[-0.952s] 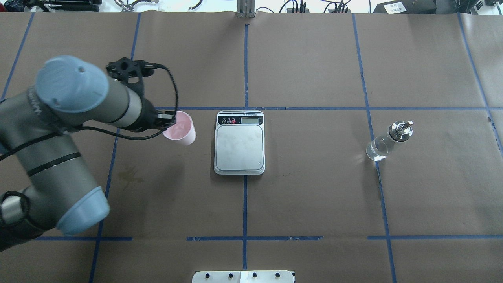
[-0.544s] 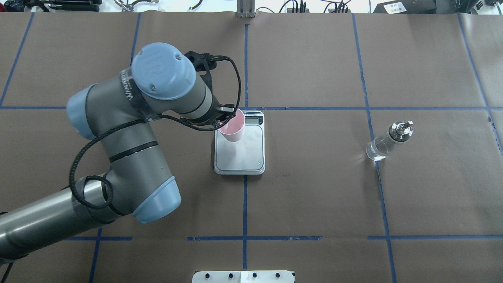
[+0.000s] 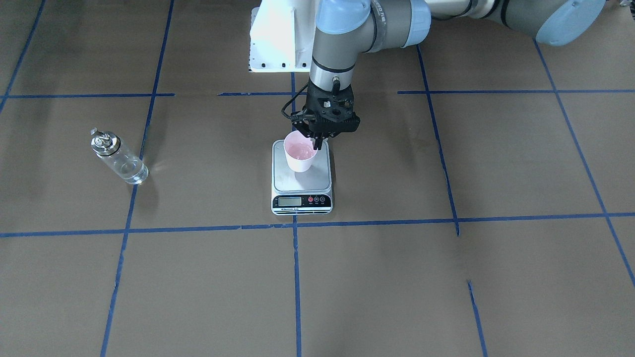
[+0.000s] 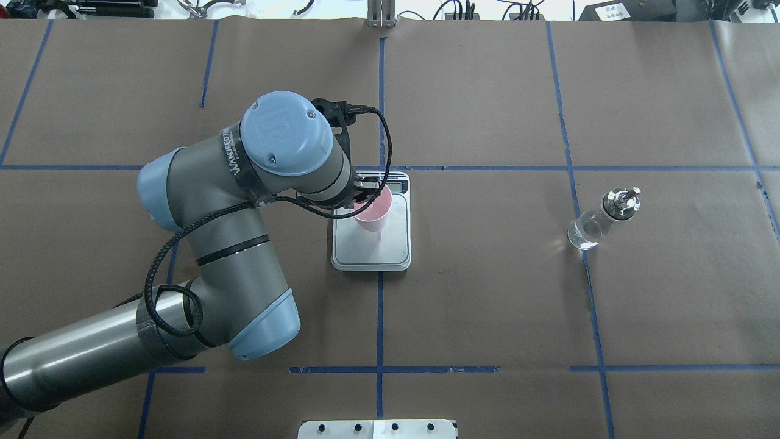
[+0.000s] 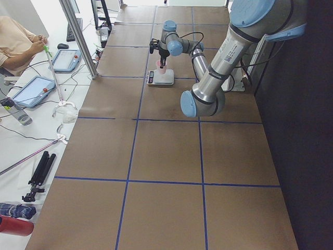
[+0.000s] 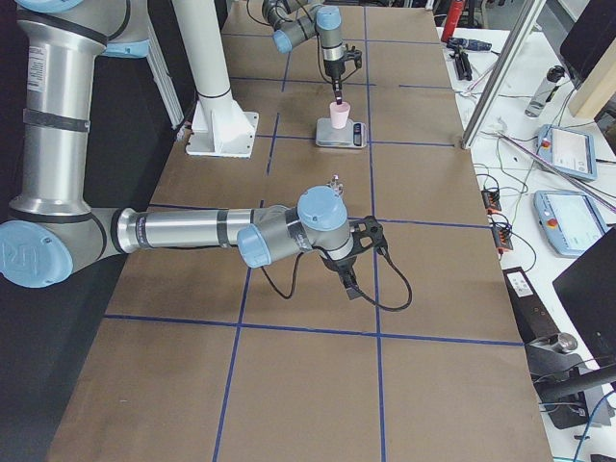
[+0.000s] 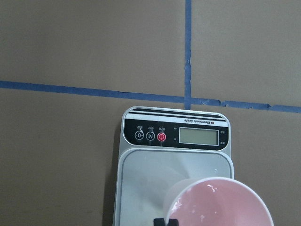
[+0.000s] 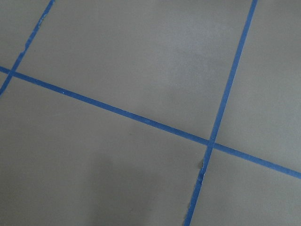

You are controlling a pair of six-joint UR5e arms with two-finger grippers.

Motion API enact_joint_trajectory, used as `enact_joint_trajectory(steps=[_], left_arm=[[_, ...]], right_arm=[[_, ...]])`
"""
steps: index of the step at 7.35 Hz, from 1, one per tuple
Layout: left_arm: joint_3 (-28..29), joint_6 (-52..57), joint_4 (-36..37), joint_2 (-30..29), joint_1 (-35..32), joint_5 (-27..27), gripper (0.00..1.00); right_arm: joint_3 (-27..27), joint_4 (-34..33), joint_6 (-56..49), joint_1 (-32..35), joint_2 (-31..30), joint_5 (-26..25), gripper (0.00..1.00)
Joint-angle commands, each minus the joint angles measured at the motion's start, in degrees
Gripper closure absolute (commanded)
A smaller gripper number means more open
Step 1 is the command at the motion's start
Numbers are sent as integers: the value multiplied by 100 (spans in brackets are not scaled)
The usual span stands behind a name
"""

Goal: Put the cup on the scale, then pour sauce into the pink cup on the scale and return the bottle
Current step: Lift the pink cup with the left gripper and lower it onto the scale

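I have the left gripper [image 3: 316, 143] pinched on the rim of the cup [image 3: 299, 153], which hangs straight below the fingers over the scale [image 7: 174, 136]. Its base is at the platform, though I cannot tell whether it rests there.

Only the left wrist camera lets me read the black front strip ahead of the gripper: "Electronic Scale" in small white print, round buttons marked "-0-" and "M", a red power button and a grey-green LCD window. The platform is brushed steel, a rounded square. The cup is smooth, glossy pink inside, with a round lip.

The overhead view hides the fingers under the wrist. The front-facing view shows them on the rim.

The bottle [image 4: 600, 219], clear glass with a shiny metal pourer, stands well apart from the gripper on the robot's right, the sauce [image 4: 584, 235] colourless inside.

The right gripper [image 6: 351, 279] shows only in the side view, so I cannot tell its state. Its wrist camera sees only brown paper [image 8: 117, 179] and blue tape [image 8: 141, 120].
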Motion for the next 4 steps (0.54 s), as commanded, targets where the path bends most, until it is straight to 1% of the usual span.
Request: enact_joint_trajectory(steps=[1,3,4], left_arm=[[5,13,-31,95,76,4,94],[14,22,-259,192,84,4,84],[5,31,-269,219,84,4,57]], right_arm=[[4,0,8,7,0,0,0],[4,0,8,7,0,0,0],[4,0,8,7,0,0,0]])
